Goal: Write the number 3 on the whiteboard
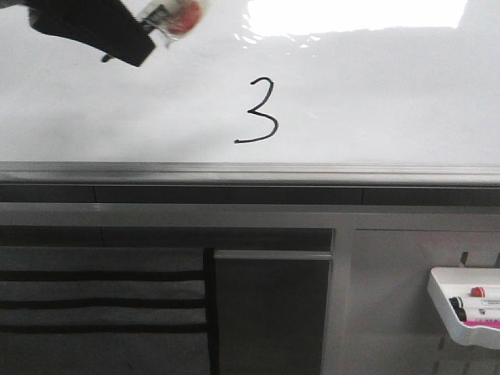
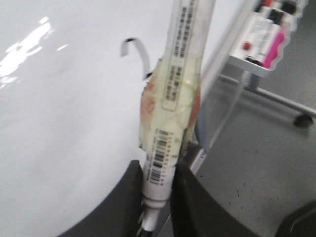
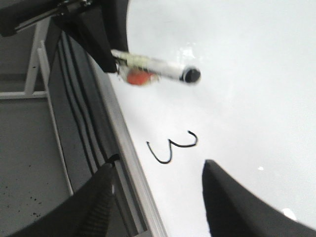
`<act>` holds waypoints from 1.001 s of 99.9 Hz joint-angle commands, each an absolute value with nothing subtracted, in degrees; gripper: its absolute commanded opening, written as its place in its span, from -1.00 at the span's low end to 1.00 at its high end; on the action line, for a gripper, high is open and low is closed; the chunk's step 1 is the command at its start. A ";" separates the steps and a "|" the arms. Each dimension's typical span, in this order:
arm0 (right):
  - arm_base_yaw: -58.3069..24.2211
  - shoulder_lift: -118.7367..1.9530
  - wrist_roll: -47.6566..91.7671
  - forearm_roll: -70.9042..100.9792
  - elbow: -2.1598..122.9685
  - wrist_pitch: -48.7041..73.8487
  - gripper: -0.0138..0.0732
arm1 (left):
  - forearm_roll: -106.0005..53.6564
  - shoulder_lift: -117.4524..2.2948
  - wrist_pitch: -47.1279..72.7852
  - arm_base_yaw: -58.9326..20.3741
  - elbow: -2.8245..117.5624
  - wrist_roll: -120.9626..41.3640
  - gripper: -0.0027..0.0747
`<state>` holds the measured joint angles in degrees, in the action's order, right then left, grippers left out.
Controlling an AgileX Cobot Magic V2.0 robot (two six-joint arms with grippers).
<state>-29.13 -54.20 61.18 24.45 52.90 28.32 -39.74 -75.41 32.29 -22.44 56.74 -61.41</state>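
One black number 3 (image 1: 258,110) stands on the whiteboard (image 1: 391,101), a little above the grey rail (image 1: 250,173) along the board's lower edge and near the middle of the front view. The stroke looks whole, with its long lower tail running out to the left, so I judge the writing itself done and only the marker's return left.

The left hand (image 2: 157,197) is clamped on a marker (image 2: 170,123): the two dark fingers (image 2: 123,197) press either side of the barrel near its lower end, and tape is wrapped round the barrel just above them, probably to thicken it so it does not slip or twist under writing pressure. In the right wrist view the marker juts out from that hand with its dark end (image 3: 190,75) seemingly off the board, well apart from the numeral. In the front view the same hand sits at the upper left corner, up and left of the 3, which leaves the figure uncovered.

The right hand (image 3: 158,197) holds nothing. Its fingers (image 3: 98,197) stand wide apart, framing the numeral from in front of the board, near the rail side; it seems placed simply to watch, out of the writing arm's way.

Low on the right, a small white tray (image 1: 462,306) holding spare markers hangs below the board.
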 commanded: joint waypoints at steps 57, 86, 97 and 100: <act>-25.06 -53.45 58.64 25.64 54.52 28.63 0.14 | -55.04 -80.77 12.66 -10.30 49.70 -52.32 -0.83; -25.06 -53.45 57.61 25.64 54.52 28.63 0.14 | -55.12 -80.86 13.34 -10.30 49.70 -52.32 -0.46; -24.81 -53.45 53.64 25.64 54.76 28.25 0.14 | -53.54 -80.51 13.56 -10.17 49.70 -52.44 -0.05; -24.50 -53.21 52.29 25.64 54.76 28.16 0.14 | -52.52 -80.10 14.11 -10.06 49.70 -52.44 0.04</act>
<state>-25.37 -53.85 55.33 24.45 52.90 31.86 -53.37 -82.39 14.72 -10.43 48.34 -52.90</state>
